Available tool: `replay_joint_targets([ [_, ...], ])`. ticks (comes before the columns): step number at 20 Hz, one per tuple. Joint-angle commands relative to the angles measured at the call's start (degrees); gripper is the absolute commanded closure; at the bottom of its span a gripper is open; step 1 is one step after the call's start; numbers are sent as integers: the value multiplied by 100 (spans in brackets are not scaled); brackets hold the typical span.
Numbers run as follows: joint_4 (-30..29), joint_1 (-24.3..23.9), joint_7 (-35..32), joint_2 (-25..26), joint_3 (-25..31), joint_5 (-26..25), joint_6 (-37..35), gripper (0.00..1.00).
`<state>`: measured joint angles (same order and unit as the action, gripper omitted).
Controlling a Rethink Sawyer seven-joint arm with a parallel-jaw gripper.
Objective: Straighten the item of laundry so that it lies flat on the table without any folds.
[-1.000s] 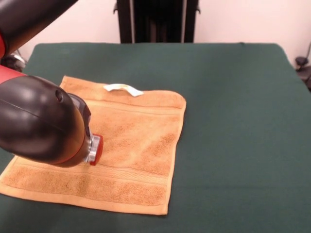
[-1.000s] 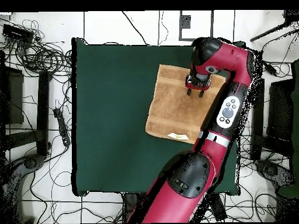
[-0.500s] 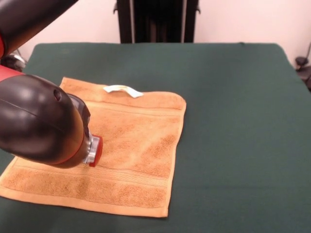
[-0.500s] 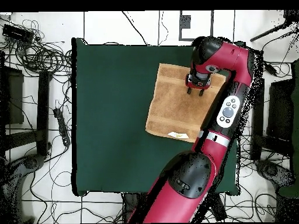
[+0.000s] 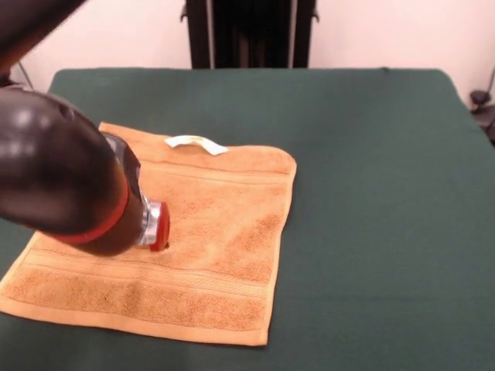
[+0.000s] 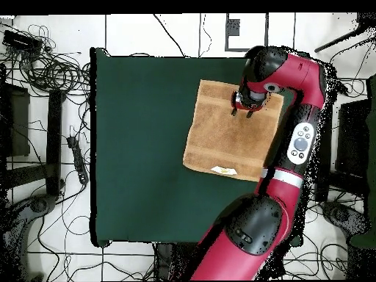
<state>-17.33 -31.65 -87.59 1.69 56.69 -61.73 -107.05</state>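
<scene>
The orange-tan item of laundry [image 5: 216, 232] lies spread out on the dark green table [image 5: 371, 154], with band stripes near both ends and its white tag [image 5: 196, 142] at the far edge. No folds show on the part I can see. In the overhead view the towel [image 6: 220, 139] sits toward the right side of the table [image 6: 139, 132], tag [image 6: 224, 170] at its lower edge. My gripper [image 6: 244, 110] hangs over the towel's upper right part. In the front view the arm's bulky wrist [image 5: 69, 185] hides the gripper and the towel's left part.
The red arm [image 6: 297, 139] runs along the table's right edge in the overhead view. Cables [image 6: 44, 66] and stands lie on the floor around the table. A dark post [image 5: 247, 35] stands behind the table's far edge.
The arm's forearm has swung outward to the right in the overhead view, and the wrist has turned and shifted slightly in the front view. The towel has not moved.
</scene>
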Motion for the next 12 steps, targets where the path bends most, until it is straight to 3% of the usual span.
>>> replay_joint_targets([
  [1, -2959, -280, -1152, -1032, -1021, 1348, 1396, 0],
  [7, -4273, -434, -1626, -1609, -1520, 1680, 2516, 0],
  [12, -4341, -200, -1582, -1654, -1863, 1835, 2626, 0],
])
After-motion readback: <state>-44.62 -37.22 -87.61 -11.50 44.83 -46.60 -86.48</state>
